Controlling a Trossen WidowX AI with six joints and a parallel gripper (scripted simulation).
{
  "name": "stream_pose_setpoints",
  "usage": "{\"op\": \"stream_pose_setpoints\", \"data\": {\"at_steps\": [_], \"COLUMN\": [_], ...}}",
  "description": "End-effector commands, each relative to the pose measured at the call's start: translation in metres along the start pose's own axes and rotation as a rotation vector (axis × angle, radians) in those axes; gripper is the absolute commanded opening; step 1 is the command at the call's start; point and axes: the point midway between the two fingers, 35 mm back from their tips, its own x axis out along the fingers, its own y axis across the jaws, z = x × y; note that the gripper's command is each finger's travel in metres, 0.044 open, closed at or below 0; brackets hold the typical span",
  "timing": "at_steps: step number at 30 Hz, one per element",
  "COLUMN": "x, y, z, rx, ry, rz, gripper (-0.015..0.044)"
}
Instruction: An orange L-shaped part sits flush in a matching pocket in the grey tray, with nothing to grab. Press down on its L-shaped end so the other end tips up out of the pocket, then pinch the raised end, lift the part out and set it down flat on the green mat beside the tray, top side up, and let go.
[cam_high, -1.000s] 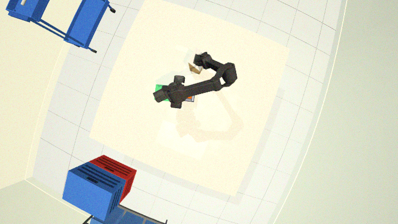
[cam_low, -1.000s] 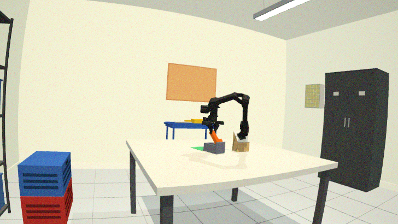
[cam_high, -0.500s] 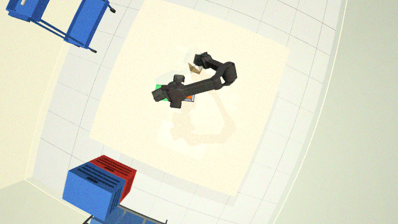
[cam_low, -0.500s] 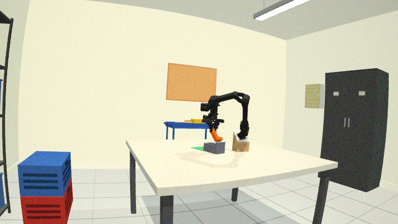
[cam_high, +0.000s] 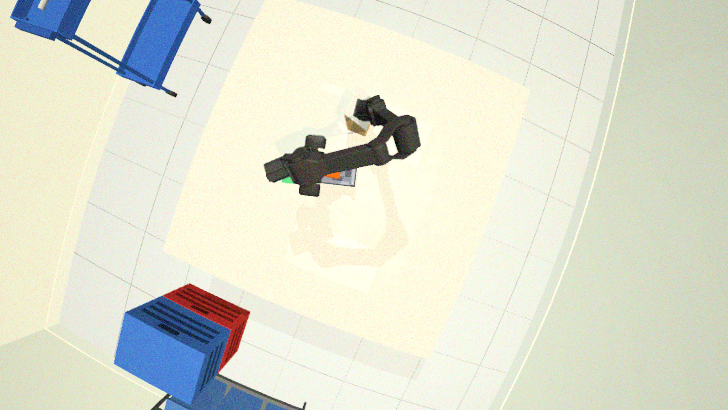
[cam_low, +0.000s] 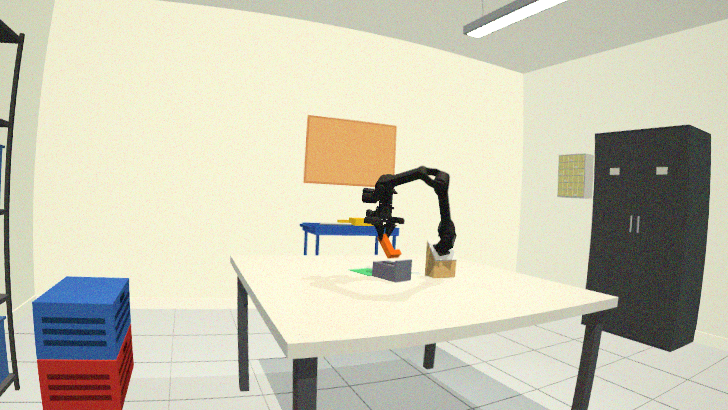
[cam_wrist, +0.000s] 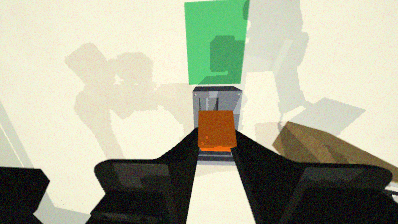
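The orange L-shaped part (cam_high: 333, 175) (cam_low: 388, 246) (cam_wrist: 216, 129) hangs steeply tilted from my gripper (cam_low: 384, 236) (cam_wrist: 213, 131), which is shut on its upper end. Its L-shaped end points down, just above the grey tray (cam_high: 348, 180) (cam_low: 399, 271) (cam_wrist: 236, 106), with a thin gap showing in the exterior view. Part of the empty pocket shows in the wrist view; the held part hides the rest. The green mat (cam_high: 287, 179) (cam_low: 359, 271) (cam_wrist: 204, 25) lies flat beside the tray, mostly hidden by the arm in the top view.
A brown wooden block (cam_high: 357, 125) (cam_low: 440, 268) (cam_wrist: 312, 146) stands near the arm's base, to the right of the tray in the exterior view and the wrist view. The arm's shadow falls across the table top (cam_high: 458, 203) (cam_low: 458, 310) and partly over the mat.
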Motion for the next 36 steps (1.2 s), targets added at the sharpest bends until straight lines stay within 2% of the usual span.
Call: {"op": "stream_pose_setpoints", "data": {"at_steps": [1, 28, 36], "x": [0.001, -0.001, 0.0], "y": [-0.002, -0.011, -0.012], "z": [0.02, 0.124, 0.128], "rx": [-0.003, -0.006, -0.006], "ry": [-0.003, -0.011, -0.011], "rz": [-0.004, -0.004, -0.004], "gripper": [0.0, 0.0, 0.0]}}
